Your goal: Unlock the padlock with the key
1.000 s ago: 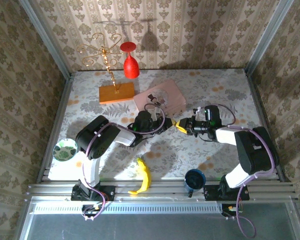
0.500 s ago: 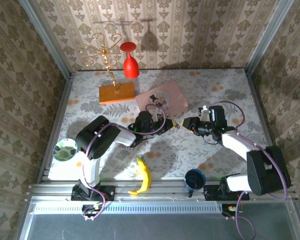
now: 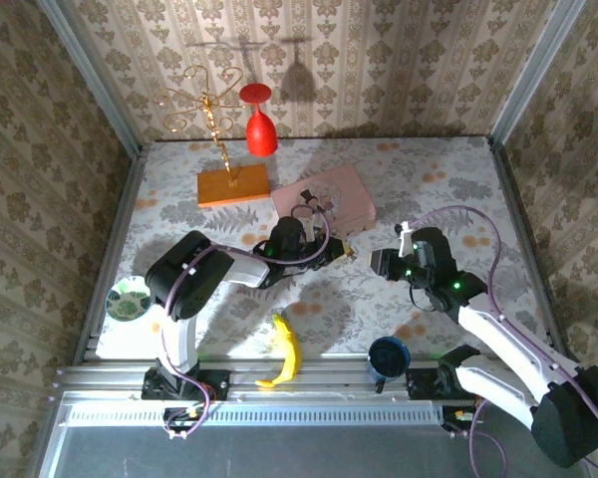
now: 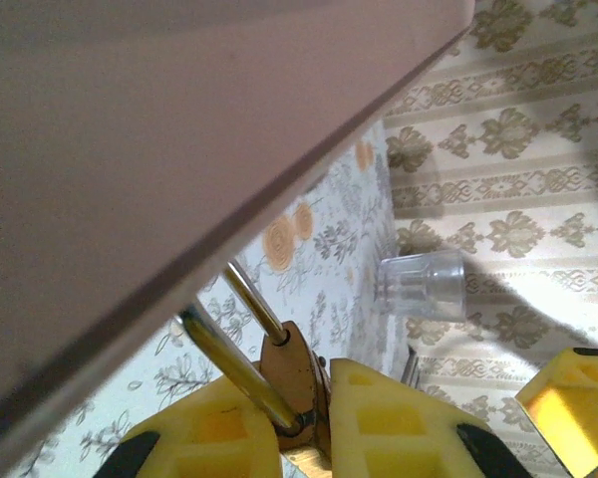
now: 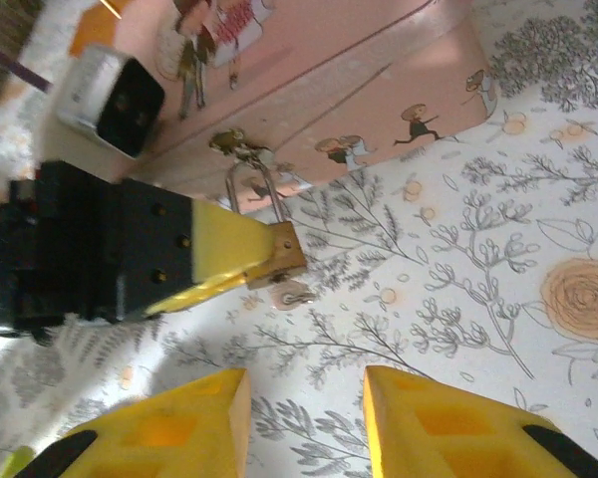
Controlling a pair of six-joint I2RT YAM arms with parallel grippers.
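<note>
From above, the right claw (image 3: 382, 262) has backed off toward the lower right. A second ago it was up against the padlock (image 3: 346, 250); now bare counter (image 3: 364, 289) lies between them. The left claw (image 3: 336, 249) stays at the pink box (image 3: 329, 194), centre frame.

In the left wrist view, its yellow fingers (image 4: 209, 433) are clamped on the padlock (image 4: 297, 378) at bottom centre, with the shackle (image 4: 249, 299) running up under the box.

In the right wrist view, the right claw (image 5: 304, 418) stands partly open and empty at the bottom edge. A small silvery piece, apparently the key (image 5: 294, 292), sits released at the padlock's (image 5: 279, 254) lower end. The shackle looks seated, so unlocking probably needs a fresh grip.
</note>
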